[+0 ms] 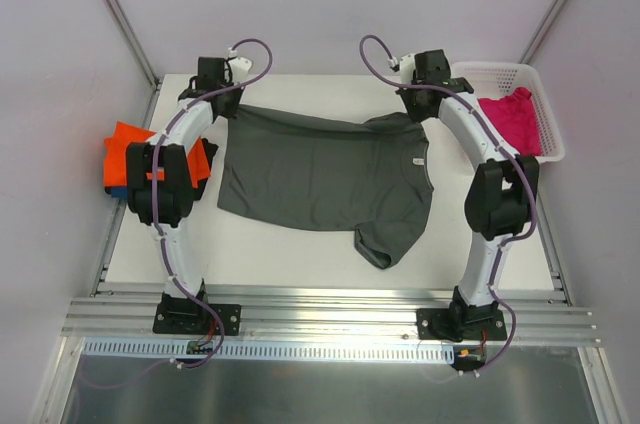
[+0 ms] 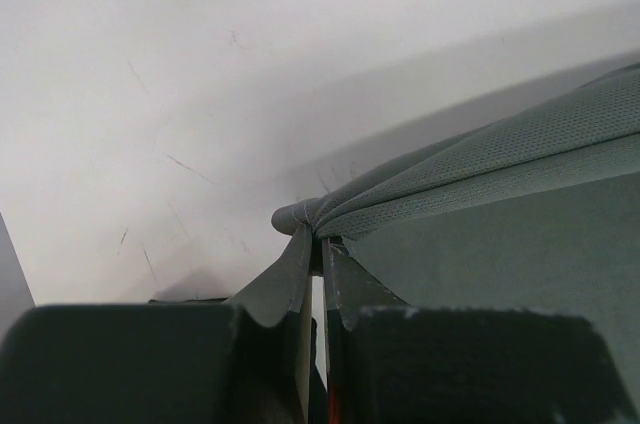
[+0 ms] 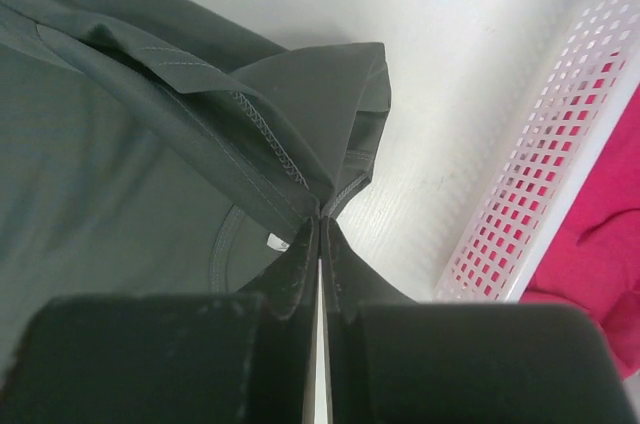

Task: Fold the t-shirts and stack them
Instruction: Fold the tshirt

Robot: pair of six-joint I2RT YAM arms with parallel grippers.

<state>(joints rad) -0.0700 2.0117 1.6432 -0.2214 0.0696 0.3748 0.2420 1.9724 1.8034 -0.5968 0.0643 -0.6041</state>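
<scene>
No readable text or numbers anywhere; white neck tag [image 3: 278, 241] on the dark grey t-shirt [image 3: 110, 194] is too small to read.

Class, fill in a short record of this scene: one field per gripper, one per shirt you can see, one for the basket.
left gripper: shut on the far hem corner of the dark grey t-shirt
right gripper: shut on the same shirt by its far sleeve
dark grey t-shirt: spread across the table
orange t-shirt: table's left edge
blue t-shirt: under the orange one
black t-shirt: under the orange one
magenta pink t-shirt: inside the basket
white mesh basket: far right corner

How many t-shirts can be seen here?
5: a dark grey t-shirt spread centrally, an orange t-shirt at the left edge over a blue t-shirt and a black t-shirt, a pink t-shirt in the white basket. Others may be hidden.
</scene>
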